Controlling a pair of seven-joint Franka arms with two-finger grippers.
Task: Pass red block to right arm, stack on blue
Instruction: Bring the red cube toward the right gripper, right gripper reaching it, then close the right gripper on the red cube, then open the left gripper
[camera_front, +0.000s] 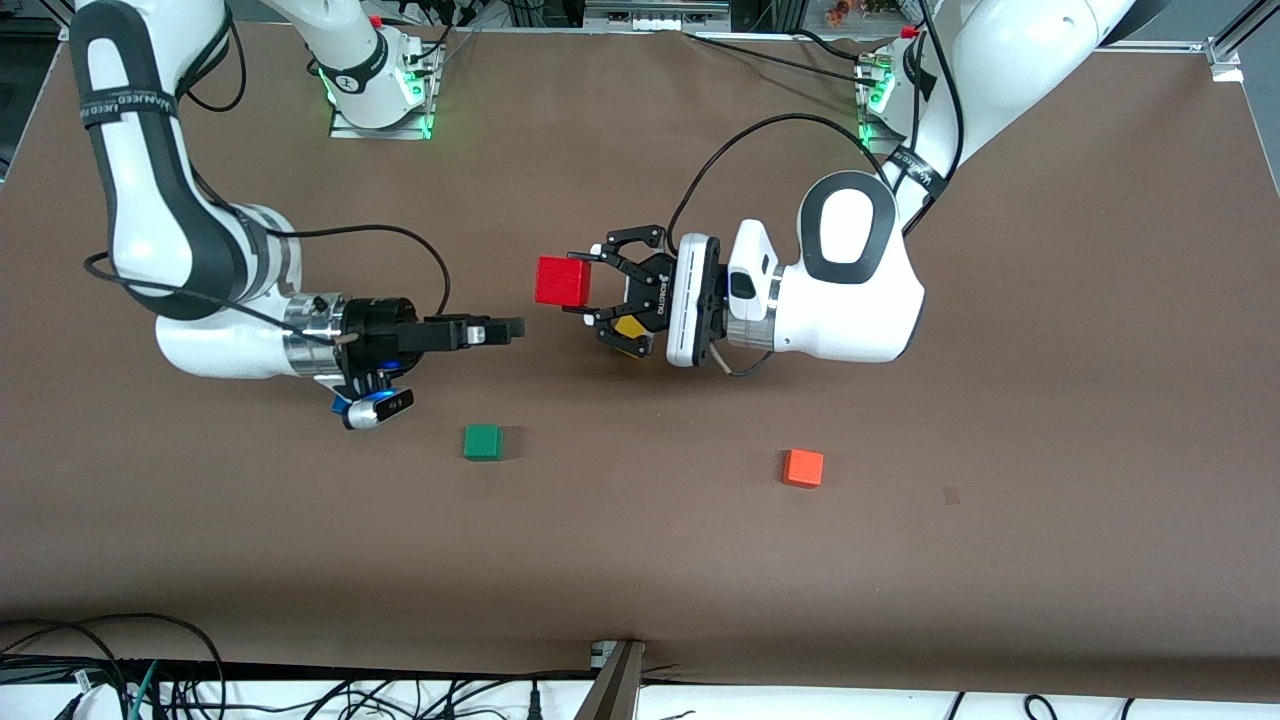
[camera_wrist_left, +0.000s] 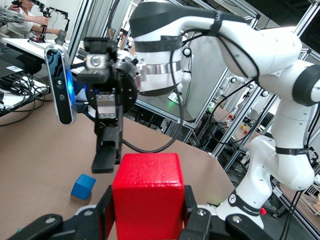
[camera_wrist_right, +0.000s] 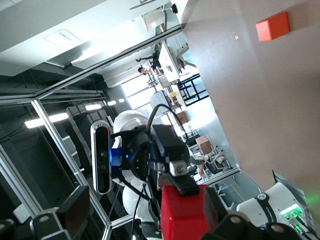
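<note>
My left gripper (camera_front: 590, 283), the claw-like one, is shut on the red block (camera_front: 562, 281) and holds it above the middle of the table. The left wrist view shows the block (camera_wrist_left: 146, 192) clamped between both pads. My right gripper (camera_front: 515, 327), slim and black, points at the block from the right arm's end, its tips just short of it. In the right wrist view its fingers (camera_wrist_right: 75, 200) stand wide apart, with the red block (camera_wrist_right: 185, 215) ahead of them. The blue cube (camera_wrist_left: 83, 186) lies on the table below the right gripper. It is hidden in the front view.
A green cube (camera_front: 482, 441) lies nearer to the front camera, below the right gripper's tips. An orange cube (camera_front: 803, 467) lies toward the left arm's end and also shows in the right wrist view (camera_wrist_right: 272, 26). A yellow cube (camera_front: 630, 327) is partly hidden under the left gripper.
</note>
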